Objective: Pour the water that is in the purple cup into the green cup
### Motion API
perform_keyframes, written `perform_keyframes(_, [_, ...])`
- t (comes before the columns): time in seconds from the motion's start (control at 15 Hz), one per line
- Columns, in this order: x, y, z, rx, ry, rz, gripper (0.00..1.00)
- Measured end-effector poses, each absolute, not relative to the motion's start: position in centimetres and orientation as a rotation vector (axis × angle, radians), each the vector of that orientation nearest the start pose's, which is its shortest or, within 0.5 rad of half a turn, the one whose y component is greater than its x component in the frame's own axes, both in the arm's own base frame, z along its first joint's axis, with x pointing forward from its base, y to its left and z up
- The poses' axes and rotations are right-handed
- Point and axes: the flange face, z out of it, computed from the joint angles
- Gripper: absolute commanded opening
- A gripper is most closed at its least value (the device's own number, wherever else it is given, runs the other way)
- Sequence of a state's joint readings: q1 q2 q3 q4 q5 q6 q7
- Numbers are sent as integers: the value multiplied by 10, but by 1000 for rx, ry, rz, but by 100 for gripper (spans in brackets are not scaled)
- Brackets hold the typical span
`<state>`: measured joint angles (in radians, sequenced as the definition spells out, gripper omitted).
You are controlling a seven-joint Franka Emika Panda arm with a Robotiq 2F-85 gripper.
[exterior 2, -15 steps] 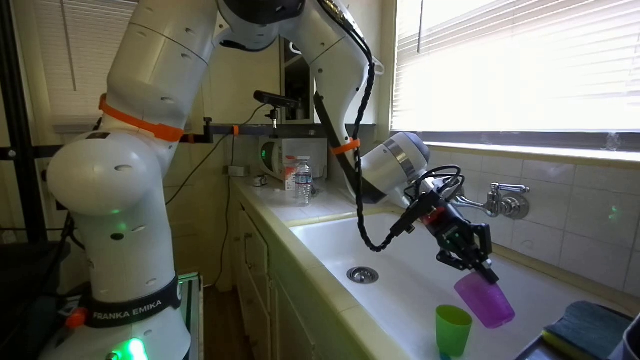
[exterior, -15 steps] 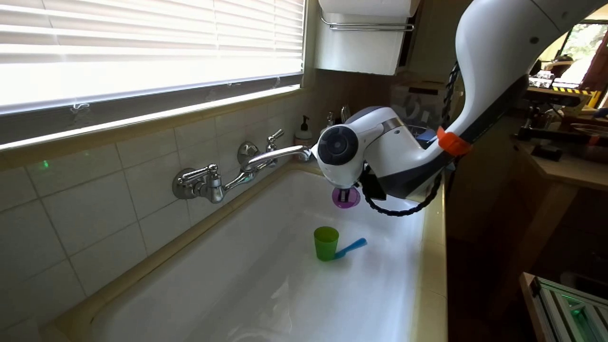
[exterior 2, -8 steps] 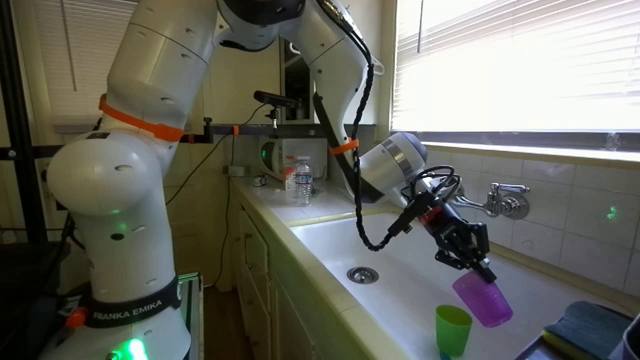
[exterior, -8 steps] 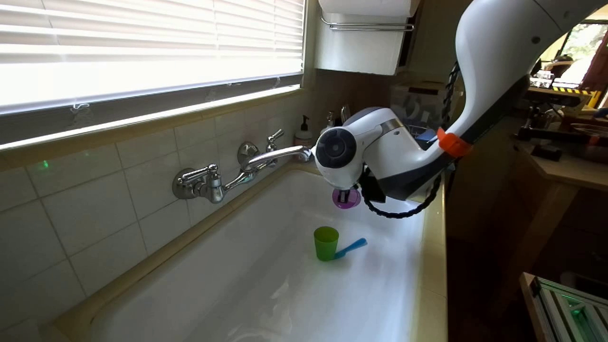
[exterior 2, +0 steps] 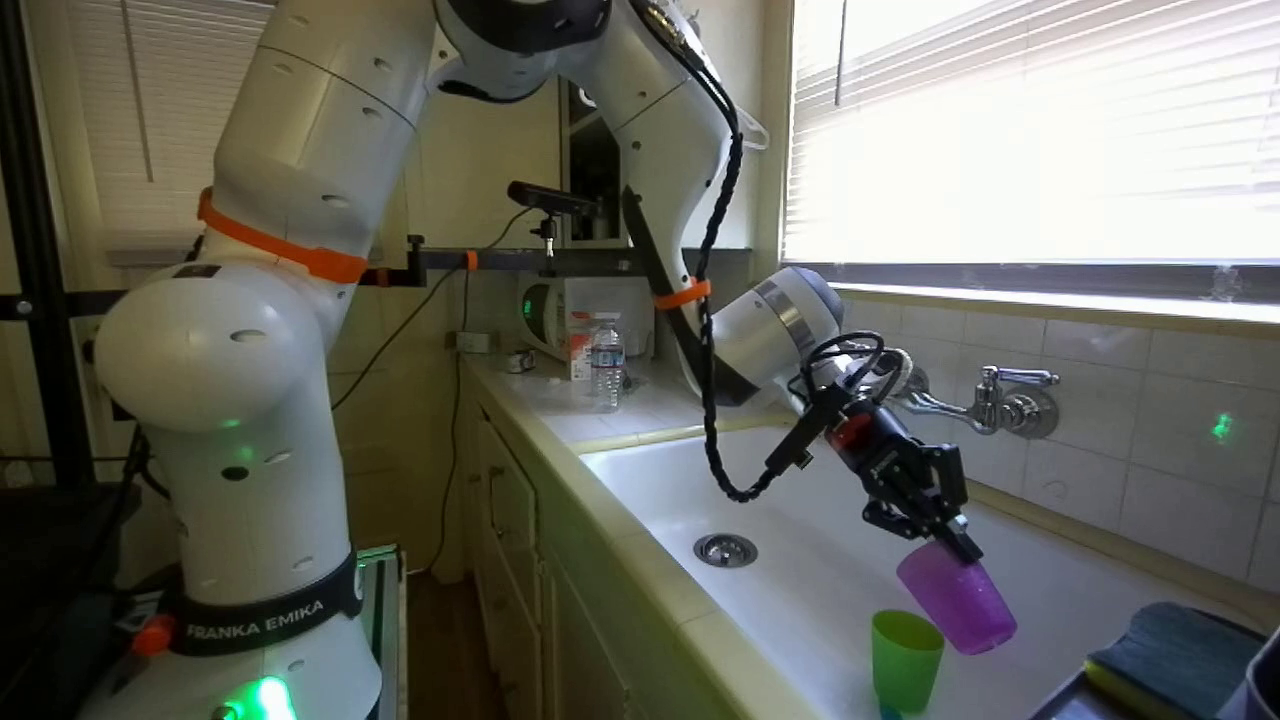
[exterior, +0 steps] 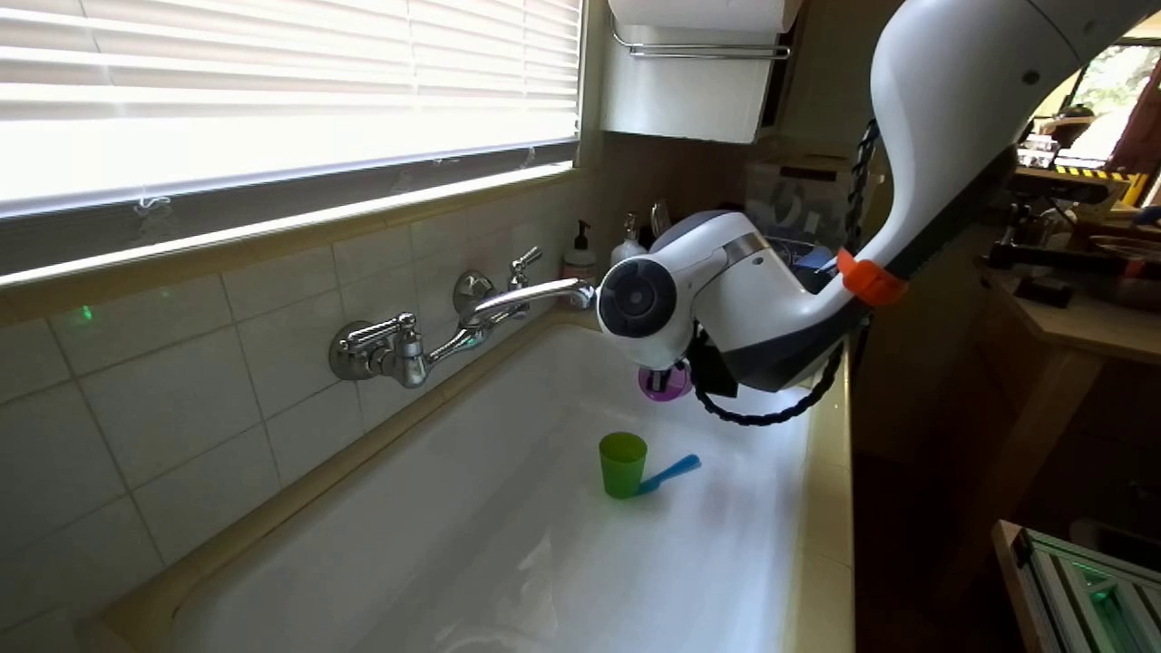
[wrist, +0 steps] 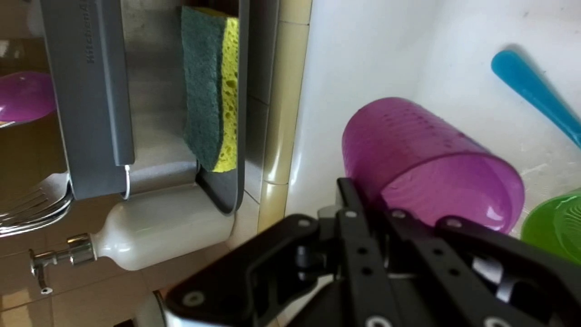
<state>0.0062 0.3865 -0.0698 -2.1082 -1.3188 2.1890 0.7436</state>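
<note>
The hand (wrist: 374,206) is closed in a pinch on the wall of the purple cup (exterior 2: 957,598), at the rim, one half of the pinch apparently inside the mouth; so thin a grip leaves most of the opening free for pouring. The purple cup tilts with its mouth toward the green cup (exterior: 623,465), near it yet apart, and seems to hang clear of the sink (exterior: 689,562), presumably to gain height for tipping over that cup's rim. It looks too mildly tipped to pour, and whether water is inside I cannot tell. The green cup stands upright, as a receiver must. At its base lies a blue stick (exterior: 671,473), touching or just beside, unclear which, with no evident part in the pour. Well apart from the green cup, beyond the purple one, a sponge (wrist: 209,88) sits in a tray (wrist: 242,113), likely to drain dry.
</note>
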Motion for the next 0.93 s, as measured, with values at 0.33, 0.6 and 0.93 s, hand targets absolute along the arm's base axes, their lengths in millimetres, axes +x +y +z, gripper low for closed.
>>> perform_keyframes(0.33, [560,-42,221,2138,260,87,1])
perform_keyframes(0.6, [559,-22,219,2112,292,82,1])
perform_keyframes(0.93, [557,-23,214,2075,296,54,1])
